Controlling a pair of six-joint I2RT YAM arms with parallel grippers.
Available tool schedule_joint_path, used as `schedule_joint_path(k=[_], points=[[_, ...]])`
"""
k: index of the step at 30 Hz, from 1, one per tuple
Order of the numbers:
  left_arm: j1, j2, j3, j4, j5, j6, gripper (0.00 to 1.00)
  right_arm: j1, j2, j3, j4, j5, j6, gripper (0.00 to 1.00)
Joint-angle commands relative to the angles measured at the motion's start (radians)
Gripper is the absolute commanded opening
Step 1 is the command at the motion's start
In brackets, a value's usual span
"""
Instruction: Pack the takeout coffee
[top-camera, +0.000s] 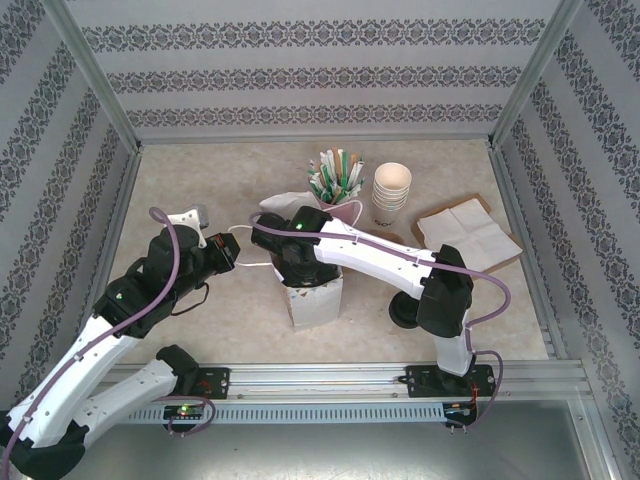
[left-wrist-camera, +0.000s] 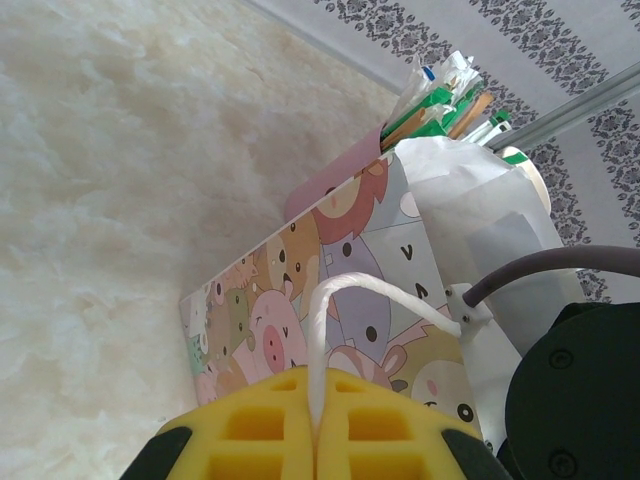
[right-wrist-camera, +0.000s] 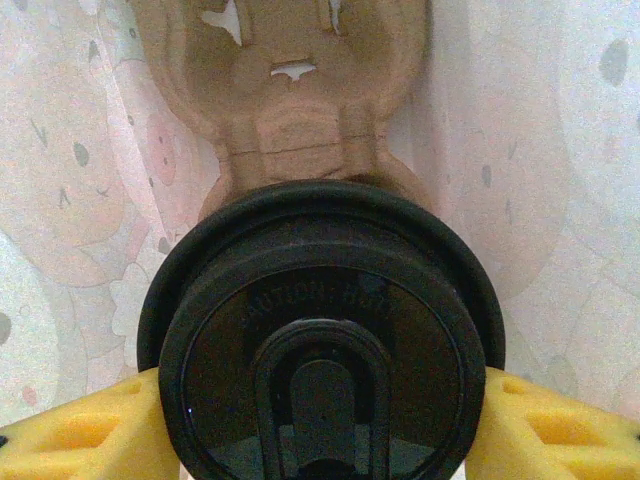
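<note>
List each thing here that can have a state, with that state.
takeout coffee, lidded, upright, inside the gift bag.
gift bag, standing, top open.
rope handle, pinched and drawn aside.
cup carrier, inside the gift bag, below the takeout coffee.
left gripper, shut on the rope handle.
right gripper, shut on the takeout coffee.
paper cups, stacked, upright, lidless.
</note>
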Motion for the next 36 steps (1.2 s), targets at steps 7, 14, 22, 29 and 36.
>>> schedule_joint_path(k=[7,14,22,29,36], points=[[-0.015,0.002,0.002,-0.032,-0.001,-0.015,0.0,-0.008,0.031,-0.117,-0.006,-0.05,-0.001,0.41],[-0.016,0.015,0.006,-0.035,-0.001,-0.016,0.0,-0.008,0.021,-0.197,0.062,-0.072,0.009,0.4],[-0.019,0.018,0.007,-0.041,-0.004,-0.022,0.0,-0.005,0.039,-0.263,0.117,-0.098,0.009,0.39],[-0.025,0.025,0.01,-0.042,-0.007,-0.023,0.0,0.002,0.072,-0.293,0.13,-0.104,0.002,0.37],[-0.029,0.025,0.012,-0.047,-0.012,-0.024,0.0,0.002,0.029,-0.231,0.106,-0.038,-0.013,0.43]])
